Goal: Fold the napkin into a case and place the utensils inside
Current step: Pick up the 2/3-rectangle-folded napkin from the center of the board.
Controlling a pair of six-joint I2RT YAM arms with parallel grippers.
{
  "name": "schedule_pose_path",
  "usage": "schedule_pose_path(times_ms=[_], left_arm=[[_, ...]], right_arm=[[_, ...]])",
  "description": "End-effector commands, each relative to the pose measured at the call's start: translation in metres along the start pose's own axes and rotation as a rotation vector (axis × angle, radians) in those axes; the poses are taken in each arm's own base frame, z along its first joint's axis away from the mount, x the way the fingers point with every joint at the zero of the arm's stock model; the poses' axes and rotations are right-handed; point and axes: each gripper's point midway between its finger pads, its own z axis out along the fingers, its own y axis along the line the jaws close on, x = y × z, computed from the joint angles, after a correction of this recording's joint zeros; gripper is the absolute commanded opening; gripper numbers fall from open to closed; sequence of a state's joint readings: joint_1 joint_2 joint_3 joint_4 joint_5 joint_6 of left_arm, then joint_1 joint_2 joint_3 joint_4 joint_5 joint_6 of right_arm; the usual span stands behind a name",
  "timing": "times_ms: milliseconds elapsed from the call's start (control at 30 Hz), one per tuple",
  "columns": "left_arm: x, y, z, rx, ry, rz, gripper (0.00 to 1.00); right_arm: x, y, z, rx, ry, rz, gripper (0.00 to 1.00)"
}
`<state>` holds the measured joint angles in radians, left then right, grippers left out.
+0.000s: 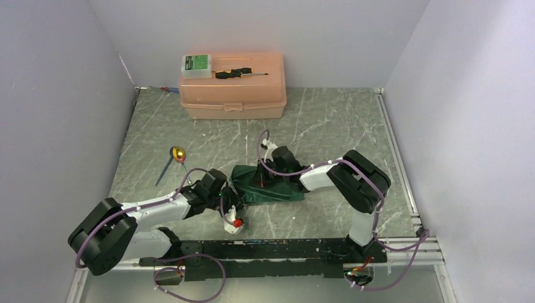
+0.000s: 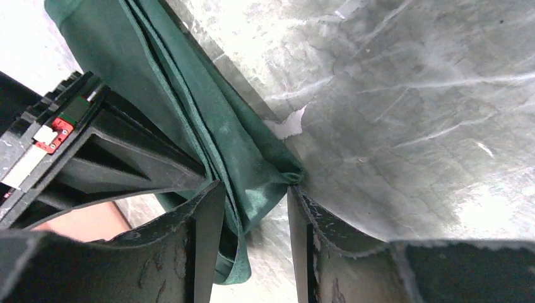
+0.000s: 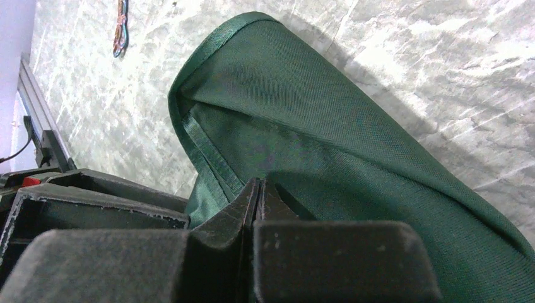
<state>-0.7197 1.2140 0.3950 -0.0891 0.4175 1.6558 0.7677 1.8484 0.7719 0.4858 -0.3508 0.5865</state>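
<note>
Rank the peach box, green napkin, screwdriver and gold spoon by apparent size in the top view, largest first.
1. the peach box
2. the napkin, partly hidden by the arms
3. the screwdriver and the gold spoon: similar length, too close to rank

Napkin [image 3: 353,126]: woven cloth, fine twill weave, faint satin sheen, stitched hem.
Table [image 2: 410,95]: marbled grey, smooth, glossy, with glare patches.
Left gripper [image 2: 255,189] fingers [image 2: 202,252]: matt black plastic, edges rough and chipped.
Gold utensil [image 1: 179,153], 10 o'clock of napkin: polished metal head.
Box [image 1: 232,95], 12 o'clock: translucent peach plastic, smooth.
</note>
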Motion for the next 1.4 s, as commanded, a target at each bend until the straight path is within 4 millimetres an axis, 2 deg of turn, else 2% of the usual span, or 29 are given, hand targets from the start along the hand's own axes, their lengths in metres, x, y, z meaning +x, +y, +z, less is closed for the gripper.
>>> schedule_pose_path(times_ms=[0, 200, 400, 467, 667, 800, 1067, 1200, 1300, 1367], left_arm=[[-0.010, -0.018, 0.008, 0.021, -0.054, 0.090, 0.47], [-0.011, -0.017, 0.017, -0.039, -0.065, 0.184, 0.45], [0.002, -0.009, 0.027, -0.059, -0.024, 0.177, 0.42], [0.007, -0.002, 0.028, -0.074, -0.003, 0.161, 0.37], [0.012, 0.016, 0.021, -0.082, 0.023, 0.082, 0.12], [0.010, 0.021, 0.016, -0.087, 0.021, 0.027, 0.03], [0.018, 0.032, 0.014, -0.071, 0.052, -0.173, 0.03], [0.018, 0.039, 0.014, -0.064, 0.044, -0.231, 0.03], [0.017, 0.033, 0.015, -0.035, 0.041, -0.251, 0.03], [0.016, 0.030, 0.015, -0.028, 0.039, -0.247, 0.03]], right_arm=[[-0.005, 0.007, 0.000, -0.041, -0.045, -0.029, 0.00], [0.009, -0.006, 0.002, -0.013, -0.030, -0.014, 0.00], [0.022, -0.016, 0.001, 0.009, -0.022, 0.002, 0.00], [0.024, -0.018, 0.000, 0.015, -0.022, 0.006, 0.00], [0.029, -0.022, -0.001, 0.023, -0.016, 0.001, 0.00], [0.026, -0.021, -0.002, 0.018, -0.027, -0.014, 0.00], [-0.007, 0.000, -0.017, -0.016, -0.124, -0.094, 0.00], [-0.031, 0.011, -0.033, -0.006, -0.205, -0.154, 0.18], [-0.053, 0.015, -0.052, 0.033, -0.291, -0.219, 0.41], [-0.069, 0.012, -0.066, 0.099, -0.348, -0.254, 0.52]])
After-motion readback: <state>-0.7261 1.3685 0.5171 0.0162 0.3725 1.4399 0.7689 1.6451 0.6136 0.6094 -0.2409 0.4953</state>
